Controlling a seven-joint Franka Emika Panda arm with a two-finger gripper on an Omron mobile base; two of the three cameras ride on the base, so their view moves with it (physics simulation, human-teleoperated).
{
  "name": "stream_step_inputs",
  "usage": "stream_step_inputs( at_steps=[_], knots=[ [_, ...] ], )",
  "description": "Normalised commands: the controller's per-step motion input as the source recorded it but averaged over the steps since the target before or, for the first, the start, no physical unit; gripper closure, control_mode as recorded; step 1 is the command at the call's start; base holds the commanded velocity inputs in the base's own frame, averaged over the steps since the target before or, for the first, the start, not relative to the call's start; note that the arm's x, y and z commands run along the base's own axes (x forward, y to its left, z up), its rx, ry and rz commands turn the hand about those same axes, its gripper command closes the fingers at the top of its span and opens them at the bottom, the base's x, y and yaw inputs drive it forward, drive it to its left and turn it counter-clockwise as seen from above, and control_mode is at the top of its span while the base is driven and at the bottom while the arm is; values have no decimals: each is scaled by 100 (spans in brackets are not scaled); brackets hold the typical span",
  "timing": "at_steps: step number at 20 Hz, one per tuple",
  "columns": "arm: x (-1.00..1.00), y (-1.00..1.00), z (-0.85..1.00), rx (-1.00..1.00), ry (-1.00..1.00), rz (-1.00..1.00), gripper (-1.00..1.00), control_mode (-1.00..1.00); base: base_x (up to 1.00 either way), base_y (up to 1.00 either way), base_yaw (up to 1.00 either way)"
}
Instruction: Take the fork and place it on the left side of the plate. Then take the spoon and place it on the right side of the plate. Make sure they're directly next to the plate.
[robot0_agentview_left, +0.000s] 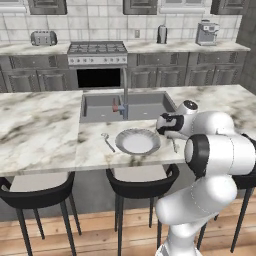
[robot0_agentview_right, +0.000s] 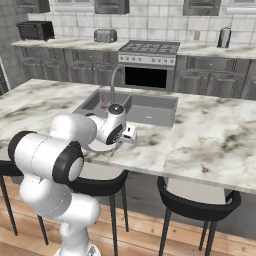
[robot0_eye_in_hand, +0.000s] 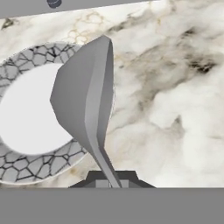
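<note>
- My gripper (robot0_eye_in_hand: 111, 181) is pinched tight on the spoon (robot0_eye_in_hand: 85, 100), handle between the pads, so the bowl hangs just over the plate's right rim.
- Plate (robot0_eye_in_hand: 26, 162) sits near the counter (robot0_agentview_left: 40, 130) front edge.
- Fork (robot0_agentview_left: 107, 142) lies beside its left rim, apparently placed.
- No readable writing.

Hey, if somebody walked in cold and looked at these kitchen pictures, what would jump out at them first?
The big white robot arm bending over the marble island counter dominates both base views. Its hand is shut on a silvery spoon, just off the right edge of the round pale plate. Another utensil lies left of the plate.
</note>
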Motion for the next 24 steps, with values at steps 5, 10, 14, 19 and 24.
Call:
stream_step_inputs(
  at_steps=[5,10,14,19,24],
  knots=[
    [22,0,-18,0,0,0,100,-100,0,0,0],
    [19,0,-18,1,0,0,100,-100,0,0,0],
    [18,0,-16,1,0,0,100,-100,0,0,0],
    [21,0,-16,1,0,0,100,-100,0,0,0],
    [21,-2,-14,3,0,0,100,-100,0,0,0]
  ],
)
